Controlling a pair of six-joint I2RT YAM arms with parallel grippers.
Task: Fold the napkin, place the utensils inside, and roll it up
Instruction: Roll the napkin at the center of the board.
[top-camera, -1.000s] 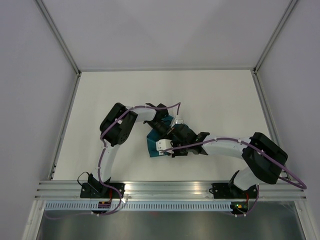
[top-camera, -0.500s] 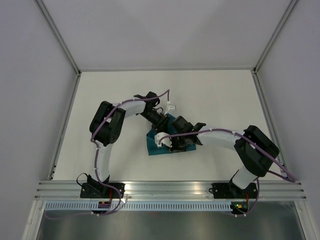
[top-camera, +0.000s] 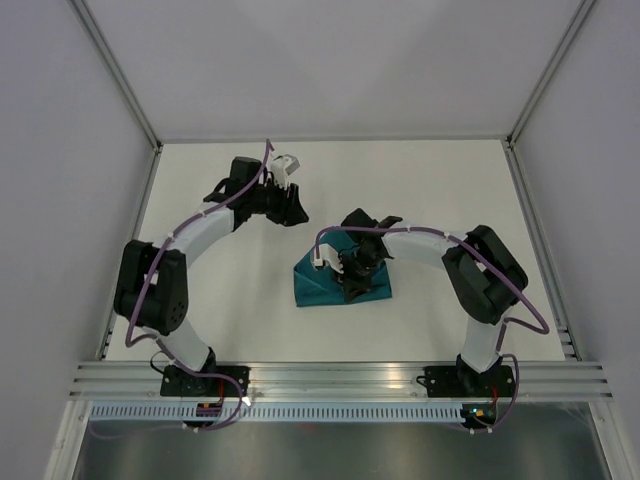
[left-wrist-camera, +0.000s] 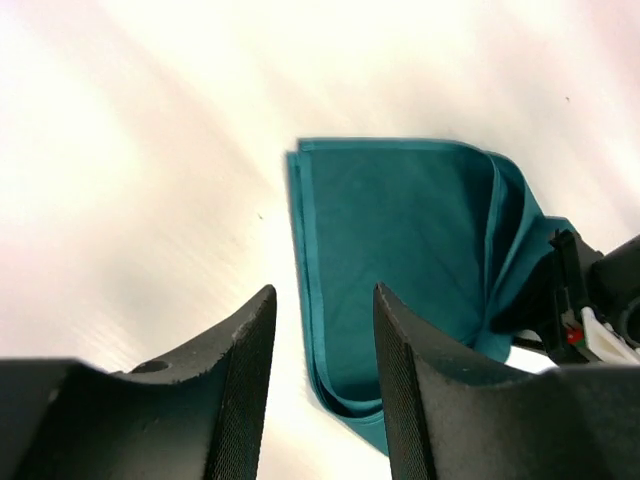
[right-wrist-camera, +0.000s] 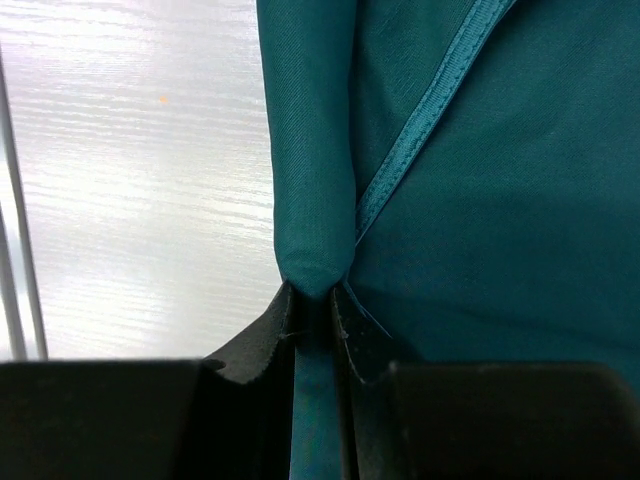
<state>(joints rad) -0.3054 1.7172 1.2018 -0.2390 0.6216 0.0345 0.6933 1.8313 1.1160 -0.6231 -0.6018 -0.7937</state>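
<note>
Since the napkin looks thin, limp and slightly slick, a bunched fold probably gives the surest hold: the right gripper pinches one between its tips, cloth spreading ahead. The left gripper hangs spread, empty, the folded cloth beyond its tips.

Robot lab test cell, white table, plain grey walls, alu frame rail at near edge

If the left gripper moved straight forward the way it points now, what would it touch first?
Probably the napkin: in the left wrist view the open left gripper aims at its folded edge. Depth is unclear, so it might meet the bare table just before that.
</note>
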